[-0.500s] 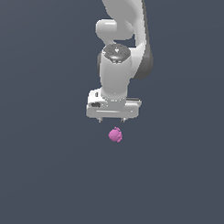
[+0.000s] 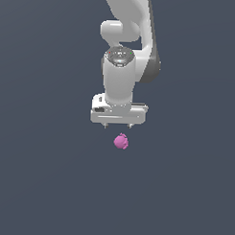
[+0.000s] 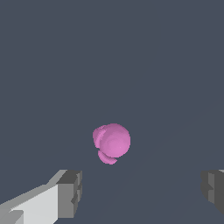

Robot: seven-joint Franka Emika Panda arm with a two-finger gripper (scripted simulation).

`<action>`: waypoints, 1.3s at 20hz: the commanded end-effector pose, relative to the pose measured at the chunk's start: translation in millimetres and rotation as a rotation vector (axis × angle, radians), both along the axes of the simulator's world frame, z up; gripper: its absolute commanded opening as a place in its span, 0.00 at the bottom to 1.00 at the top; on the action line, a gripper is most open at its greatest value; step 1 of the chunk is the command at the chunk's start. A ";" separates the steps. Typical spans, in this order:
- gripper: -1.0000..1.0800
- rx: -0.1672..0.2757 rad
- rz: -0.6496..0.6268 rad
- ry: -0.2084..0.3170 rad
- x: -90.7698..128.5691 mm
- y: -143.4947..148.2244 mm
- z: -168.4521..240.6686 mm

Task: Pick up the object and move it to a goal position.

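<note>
Background: a flat, uniform slate-grey field with no seam, edge or marker, so you had nothing that told floor from backdrop, and no goal position was shown.

Item 1: the arm, white, hanging down the middle of the exterior view. Its gripper pointed straight down, jaws spread wide and grasping nothing. In the wrist view you saw one grey pad and its opposite far apart at either side.

Item 2: the object, a small pink-magenta lumpy ball, lay just below the fingertips and slightly toward the exterior view's right of their midpoint, apart from both. In the wrist view the object sat ahead of the open gap, roughly between the two pads' lines.

Handling note, by judgement: it looked light and rigid (a cluster of fused rounded lobes), likely to roll or squirt out under an off-centre squeeze. You would have done best to close across its widest middle, pads on opposite lobes, after centring the gap over it and descending until the pads bracketed it.
</note>
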State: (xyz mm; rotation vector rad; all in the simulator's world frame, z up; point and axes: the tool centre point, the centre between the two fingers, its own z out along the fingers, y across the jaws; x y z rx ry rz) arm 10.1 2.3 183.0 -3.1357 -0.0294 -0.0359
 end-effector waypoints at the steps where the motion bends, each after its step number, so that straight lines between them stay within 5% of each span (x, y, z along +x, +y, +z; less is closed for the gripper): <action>1: 0.96 0.010 -0.012 0.003 -0.7 0.4 -0.4; 12: 0.96 0.007 0.020 0.005 -0.5 1.8 -9.7; 26: 0.96 -0.009 0.275 0.019 -3.3 14.2 -78.5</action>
